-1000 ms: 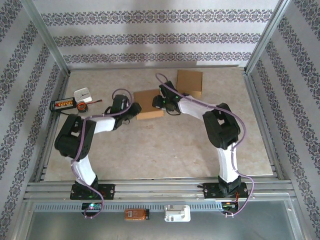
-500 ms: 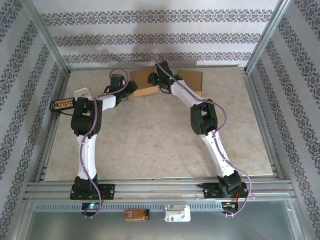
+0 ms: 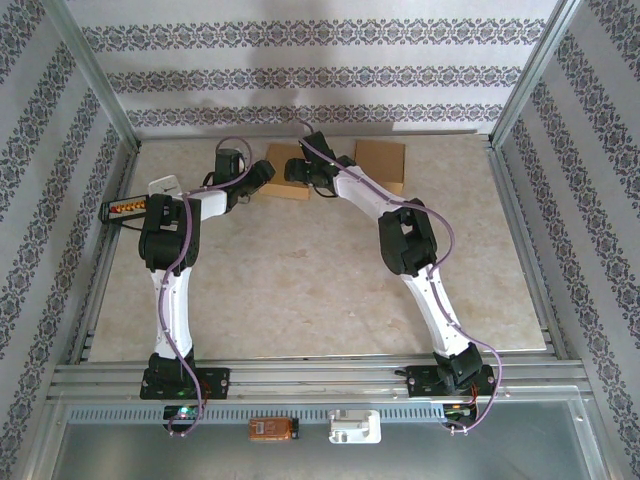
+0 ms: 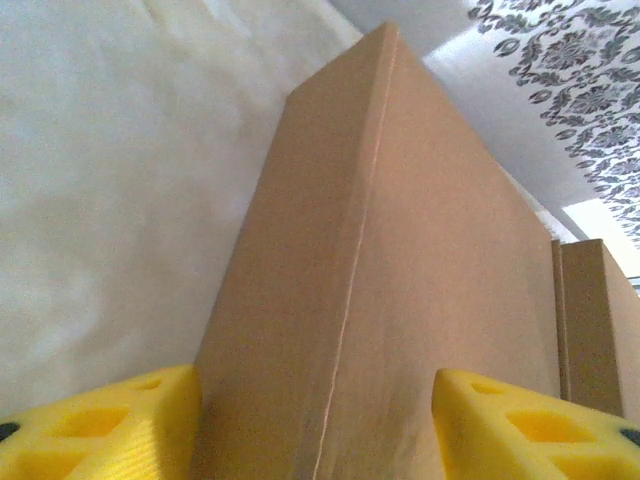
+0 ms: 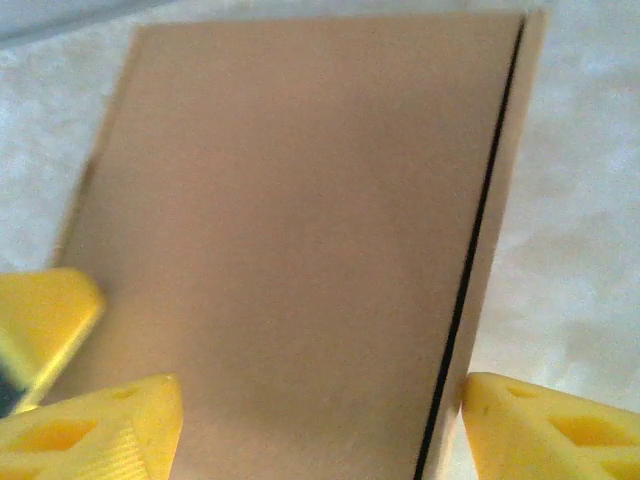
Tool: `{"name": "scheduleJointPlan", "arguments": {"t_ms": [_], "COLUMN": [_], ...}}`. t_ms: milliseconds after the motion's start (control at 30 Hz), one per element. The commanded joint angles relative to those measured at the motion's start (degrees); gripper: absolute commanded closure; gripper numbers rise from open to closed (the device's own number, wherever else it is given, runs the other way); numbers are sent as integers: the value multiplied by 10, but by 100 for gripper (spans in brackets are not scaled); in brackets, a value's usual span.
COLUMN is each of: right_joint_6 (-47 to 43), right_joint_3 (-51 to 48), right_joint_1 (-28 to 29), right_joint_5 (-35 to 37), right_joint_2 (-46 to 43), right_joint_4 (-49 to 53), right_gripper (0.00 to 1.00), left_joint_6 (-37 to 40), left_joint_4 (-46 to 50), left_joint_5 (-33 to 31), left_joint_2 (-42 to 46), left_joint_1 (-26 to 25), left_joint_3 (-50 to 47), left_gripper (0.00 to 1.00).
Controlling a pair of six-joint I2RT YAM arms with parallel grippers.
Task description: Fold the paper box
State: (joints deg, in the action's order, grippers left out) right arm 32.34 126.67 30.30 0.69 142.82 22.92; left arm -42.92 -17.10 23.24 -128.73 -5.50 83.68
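The brown paper box [image 3: 285, 188] stands folded near the back of the table, between both grippers. My left gripper [image 3: 261, 176] reaches it from the left and my right gripper [image 3: 297, 170] from the right. In the left wrist view the box [image 4: 400, 260] rises between the yellow fingers [image 4: 110, 425], one creased corner facing the camera, and the left gripper [image 4: 315, 410] is open around it. In the right wrist view a flat face of the box [image 5: 300, 220] lies between the wide-set fingers [image 5: 545, 425] of the open right gripper [image 5: 320, 415].
A second brown box [image 3: 380, 163] sits just right of the first, its edge also in the left wrist view [image 4: 600, 330]. A white item [image 3: 166, 187] and a black tray with orange pieces [image 3: 125, 208] lie at the far left. The back wall is close behind the boxes.
Both arms have stretched toward the back of the table, taking the box from mid-table to the rear, beside the other box. Both sets of jaws now stand wider apart.
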Motion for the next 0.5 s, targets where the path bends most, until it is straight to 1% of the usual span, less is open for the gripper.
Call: {"name": "scheduleJointPlan", "arguments": {"t_ms": [0,100,200,267,367,467], "right_joint_6": [-42,-73,-106,-130,-175,-224], "right_joint_3": [-8,-25,-60,-118,-230,-334], "right_joint_1": [-1,-2,-2,1,7,16], "right_joint_5": [28,37,34,41,56,85], "right_joint_2": [-73,-119,-183,-248,-356,-459], "right_joint_4": [-11,-16,-16,-35,-90,-127], "right_gripper": [22,19,17,15,14,8], "left_joint_6": [20,35,40,36,31,59], "left_joint_4": [1,8,5,-23,-56,-61], "left_joint_5": [11,-9,-31,-40,-50,-79], "left_joint_2": [53,101,177,246,351,460], "left_joint_1": [8,8,9,9,5,-13], "left_joint_3": [-17,-44,-100,-159,-245,-323], "left_gripper": [28,22,19,17,14,11]}}
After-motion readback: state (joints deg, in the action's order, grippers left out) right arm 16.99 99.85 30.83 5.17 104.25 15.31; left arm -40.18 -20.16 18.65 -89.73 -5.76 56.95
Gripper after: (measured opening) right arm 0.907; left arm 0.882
